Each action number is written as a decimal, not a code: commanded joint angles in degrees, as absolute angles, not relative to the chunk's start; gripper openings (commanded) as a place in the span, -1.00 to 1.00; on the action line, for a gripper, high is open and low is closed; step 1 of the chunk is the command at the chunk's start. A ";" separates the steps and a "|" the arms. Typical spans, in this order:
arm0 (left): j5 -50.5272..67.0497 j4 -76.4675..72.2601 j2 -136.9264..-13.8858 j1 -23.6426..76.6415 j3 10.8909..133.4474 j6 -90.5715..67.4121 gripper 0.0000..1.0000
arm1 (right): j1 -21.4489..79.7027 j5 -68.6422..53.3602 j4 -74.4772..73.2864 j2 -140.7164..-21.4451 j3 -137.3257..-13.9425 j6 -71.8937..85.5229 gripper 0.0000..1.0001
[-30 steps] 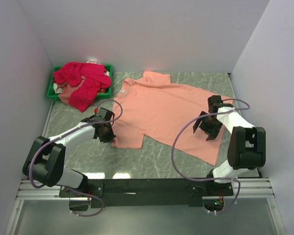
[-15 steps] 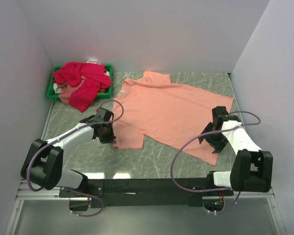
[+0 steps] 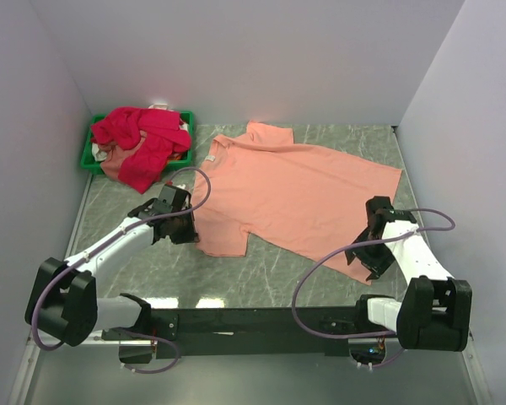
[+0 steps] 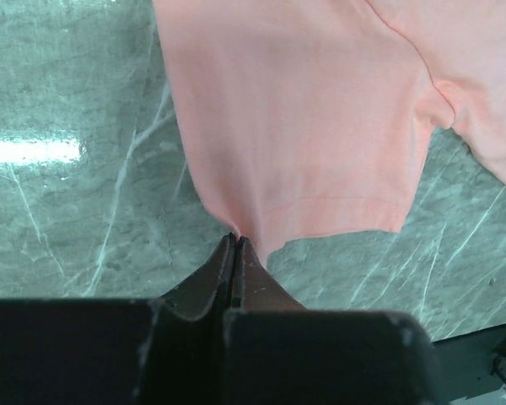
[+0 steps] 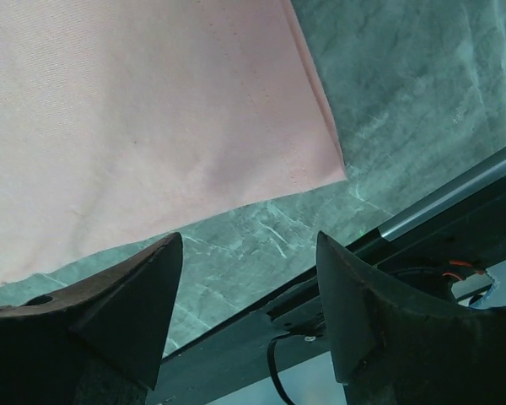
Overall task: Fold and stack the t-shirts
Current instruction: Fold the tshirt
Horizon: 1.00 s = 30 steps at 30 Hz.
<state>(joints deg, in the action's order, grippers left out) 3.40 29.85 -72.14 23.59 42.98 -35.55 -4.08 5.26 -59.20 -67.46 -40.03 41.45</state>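
A salmon-peach t-shirt (image 3: 295,194) lies spread flat on the marble table. My left gripper (image 3: 188,229) is shut on the edge of its near left sleeve (image 4: 295,160); the fingertips (image 4: 228,245) pinch the hem. My right gripper (image 3: 368,261) is open and empty over the shirt's near right hem corner (image 5: 320,164), its fingers (image 5: 143,278) above bare table. Crimson-pink t-shirts (image 3: 139,139) lie heaped in and over the bin at the back left.
A small green plastic bin (image 3: 91,154) sits at the back left corner under the crimson heap. The table's dark front rail (image 3: 261,321) runs along the near edge, also in the right wrist view (image 5: 455,194). White walls close in three sides.
My right gripper has moved off the shirt towards the near right hem corner. My left gripper has risen slightly with the sleeve edge.
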 commanded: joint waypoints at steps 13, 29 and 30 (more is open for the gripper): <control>7.38 28.83 -68.73 23.20 42.36 -32.87 -0.99 | -4.57 10.11 -61.79 -66.62 -39.64 45.53 0.08; 7.65 28.74 -67.15 23.12 42.19 -32.78 -0.99 | -4.48 7.56 -55.90 -72.07 -38.23 47.20 -0.04; 7.65 28.91 -67.15 23.12 42.45 -32.78 -0.99 | -4.48 7.65 -55.81 -72.16 -38.15 47.20 -0.04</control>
<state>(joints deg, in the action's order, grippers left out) 6.48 29.45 -68.77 23.33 42.37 -33.65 -4.16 6.59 -57.43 -71.64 -38.87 46.06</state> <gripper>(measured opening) 0.013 0.482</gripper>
